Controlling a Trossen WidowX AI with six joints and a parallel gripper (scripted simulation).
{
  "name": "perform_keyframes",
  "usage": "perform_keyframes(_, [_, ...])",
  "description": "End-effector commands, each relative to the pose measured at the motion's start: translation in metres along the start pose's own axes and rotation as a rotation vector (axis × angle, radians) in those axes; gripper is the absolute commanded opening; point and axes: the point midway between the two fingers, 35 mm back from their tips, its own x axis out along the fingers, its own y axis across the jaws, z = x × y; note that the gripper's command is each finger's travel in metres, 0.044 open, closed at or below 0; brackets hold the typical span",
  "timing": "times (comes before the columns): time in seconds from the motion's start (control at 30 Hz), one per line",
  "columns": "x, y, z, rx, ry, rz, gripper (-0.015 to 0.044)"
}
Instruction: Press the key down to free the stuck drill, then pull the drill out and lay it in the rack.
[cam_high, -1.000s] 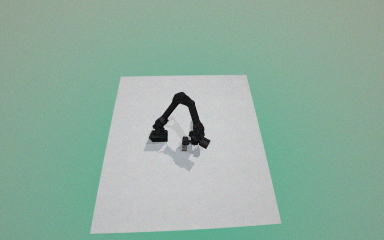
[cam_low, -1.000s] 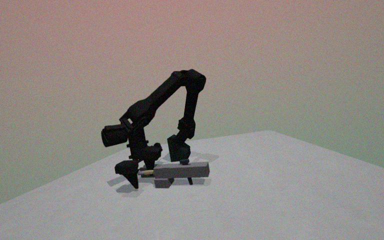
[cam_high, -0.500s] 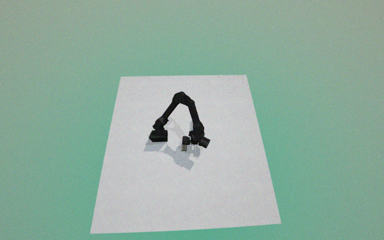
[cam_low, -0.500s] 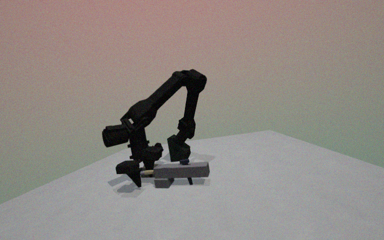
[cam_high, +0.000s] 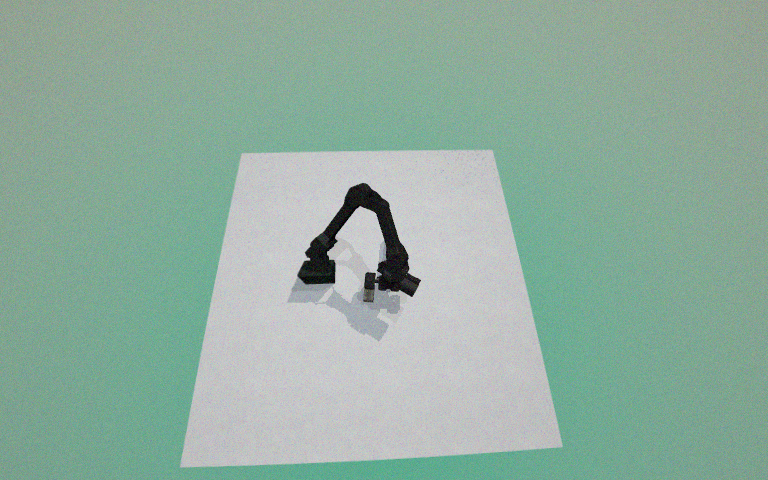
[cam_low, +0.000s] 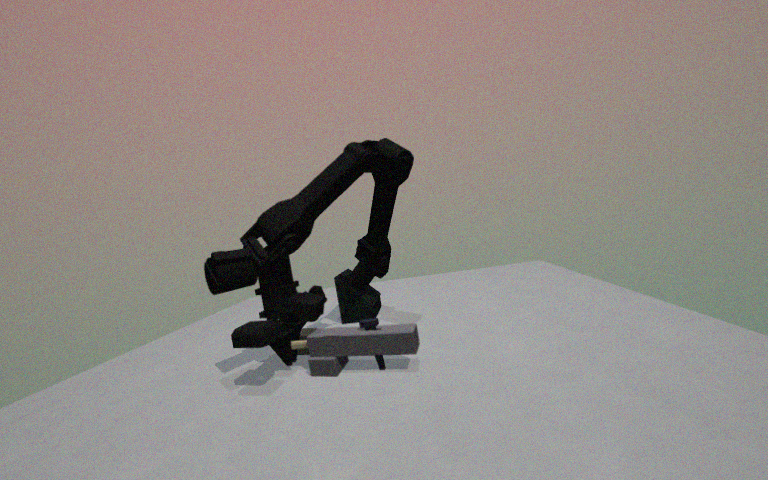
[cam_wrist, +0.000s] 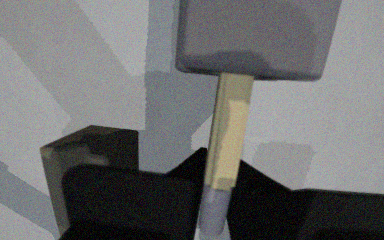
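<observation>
The drill (cam_low: 300, 344) (cam_wrist: 232, 130) is a pale yellow rod with a grey lower end. It sticks out of the end of the grey housing (cam_low: 362, 340) (cam_wrist: 250, 37). My gripper (cam_high: 386, 283) (cam_low: 291, 353) (cam_wrist: 212, 154) is shut on the drill at its grey end, just off the housing. The key seems to be the dark pin through the housing: its cap (cam_low: 368, 323) shows on top and its tip (cam_low: 380, 362) below. The part of the pin inside the housing is hidden. I cannot clearly make out the rack.
A dark brown block (cam_wrist: 95, 152) stands left of the fingers in the wrist view; it may be the rack. A small grey block (cam_low: 325, 366) is under the housing. The arm's base (cam_high: 317, 272) (cam_low: 356, 300) stands behind, on the pale table top (cam_high: 368, 396) (cam_low: 509, 396).
</observation>
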Motion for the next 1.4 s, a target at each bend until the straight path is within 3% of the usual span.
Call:
perform_keyframes(0.0, [0.0,0.0,0.0,0.001,0.0,-0.001,0.0])
perform_keyframes(1.37, [-0.004,0.001,-0.015,0.007,-0.004,0.0,0.0])
